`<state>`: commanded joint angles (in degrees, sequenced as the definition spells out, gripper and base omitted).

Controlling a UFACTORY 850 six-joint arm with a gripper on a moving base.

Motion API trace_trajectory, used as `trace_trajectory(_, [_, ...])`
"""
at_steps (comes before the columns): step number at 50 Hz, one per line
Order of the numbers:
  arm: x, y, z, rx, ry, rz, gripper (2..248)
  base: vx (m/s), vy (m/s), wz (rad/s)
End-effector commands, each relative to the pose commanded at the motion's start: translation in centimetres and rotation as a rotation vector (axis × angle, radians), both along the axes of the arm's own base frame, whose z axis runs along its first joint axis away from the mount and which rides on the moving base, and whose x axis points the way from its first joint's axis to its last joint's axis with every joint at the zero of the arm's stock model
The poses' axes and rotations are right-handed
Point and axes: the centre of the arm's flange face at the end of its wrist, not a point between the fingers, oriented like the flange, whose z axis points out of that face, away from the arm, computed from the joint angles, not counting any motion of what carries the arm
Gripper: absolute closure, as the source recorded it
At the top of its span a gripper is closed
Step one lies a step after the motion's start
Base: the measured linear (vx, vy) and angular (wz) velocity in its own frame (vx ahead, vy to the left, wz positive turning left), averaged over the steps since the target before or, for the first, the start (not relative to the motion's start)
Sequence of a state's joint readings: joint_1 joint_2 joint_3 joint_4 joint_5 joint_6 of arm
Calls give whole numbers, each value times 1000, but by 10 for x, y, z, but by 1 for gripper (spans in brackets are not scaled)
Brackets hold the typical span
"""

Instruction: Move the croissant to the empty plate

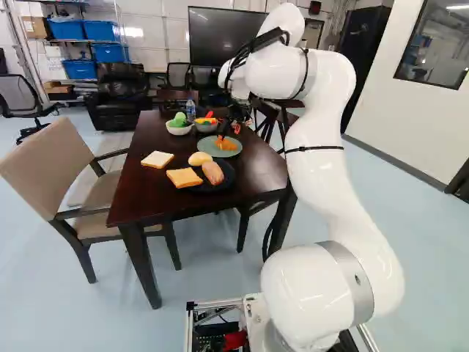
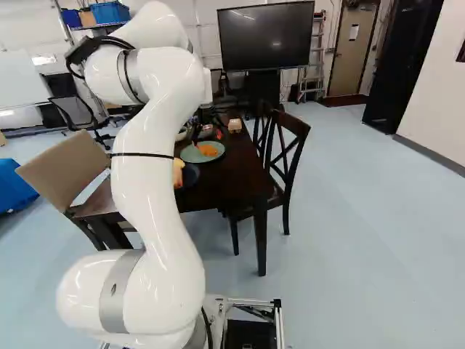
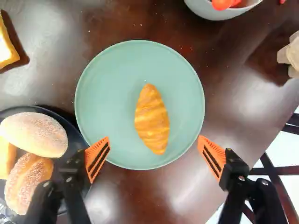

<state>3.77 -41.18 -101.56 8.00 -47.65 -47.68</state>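
Croissant (image 3: 152, 119): one, ungripped, alone on green plate (image 1: 208, 146), upper middle of left base view; seemingly placed there as the task asks. Tool (image 3: 154, 140): one, fingers wide apart, plausibly for release and clear withdrawal.

On the dark table (image 1: 258, 167), a black plate (image 1: 230, 176) carried two rolls (image 3: 33, 134) and one bread slice (image 1: 184, 177). Another slice (image 1: 157, 159) lay directly on the wood, near this plate. A bottle (image 1: 190, 110) stood upright behind two bowls, one pale (image 1: 178, 130) and one grey (image 3: 215, 11). A beige chair (image 1: 44, 169) stood beside the table. Farther away were a large black screen (image 2: 265, 36) and blue bins (image 1: 67, 30) on shelves.
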Motion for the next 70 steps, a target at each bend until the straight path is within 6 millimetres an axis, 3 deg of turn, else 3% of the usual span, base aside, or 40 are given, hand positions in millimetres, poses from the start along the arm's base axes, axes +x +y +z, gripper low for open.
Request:
trace_trajectory(42, [-33,6,62,5,-48,14,3,0,0,0])
trace_trajectory(70, [-66,7,102,7,-31,27,3,0,0,0])
